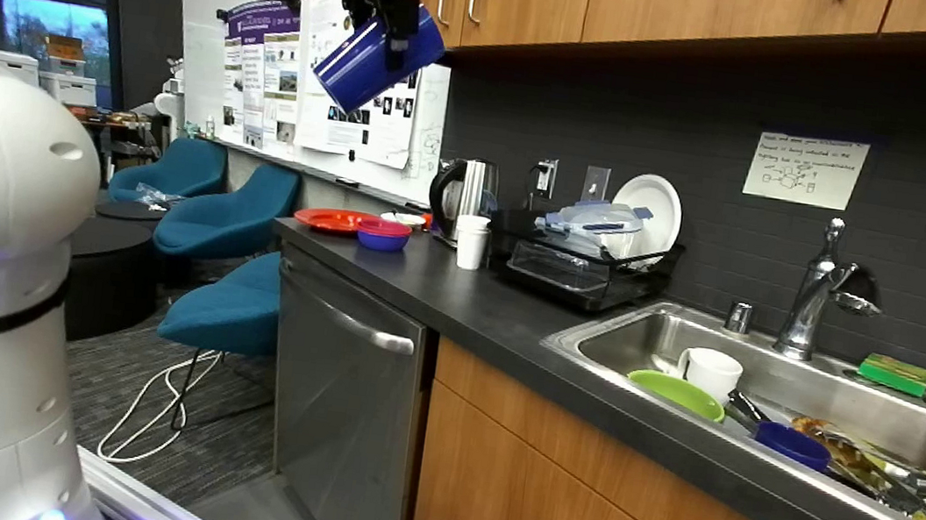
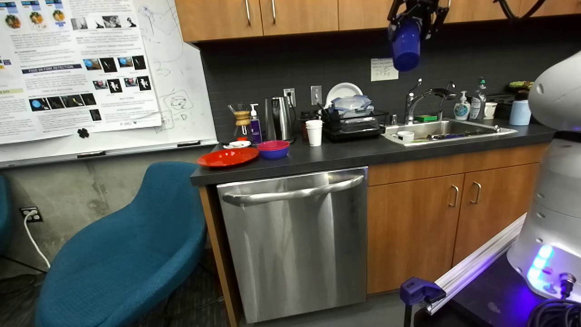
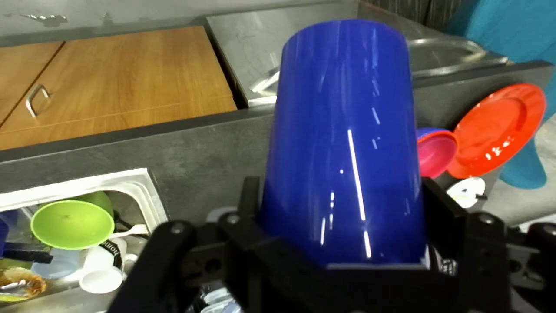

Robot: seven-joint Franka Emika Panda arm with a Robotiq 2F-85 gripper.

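My gripper (image 1: 397,38) is shut on a glossy blue cup (image 1: 354,70), high in the air over the counter. In both exterior views the cup is tilted; it also shows in an exterior view (image 2: 405,50) below the gripper (image 2: 418,28). In the wrist view the two black fingers of the gripper (image 3: 341,191) press on opposite sides of the cup (image 3: 343,108), near its wider end. The inside of the cup is hidden. Below are the dark counter (image 3: 204,152), a red plate (image 3: 499,130) and a pink bowl (image 3: 435,154) stacked in a blue one.
The sink (image 1: 595,334) holds a green bowl (image 1: 676,394), a white mug (image 1: 712,372), a blue dish (image 1: 794,444) and utensils. A dish rack (image 1: 575,278), white paper cups (image 1: 471,243) and a kettle (image 2: 278,119) stand on the counter. Wooden cabinets (image 1: 679,13) hang close to the cup.
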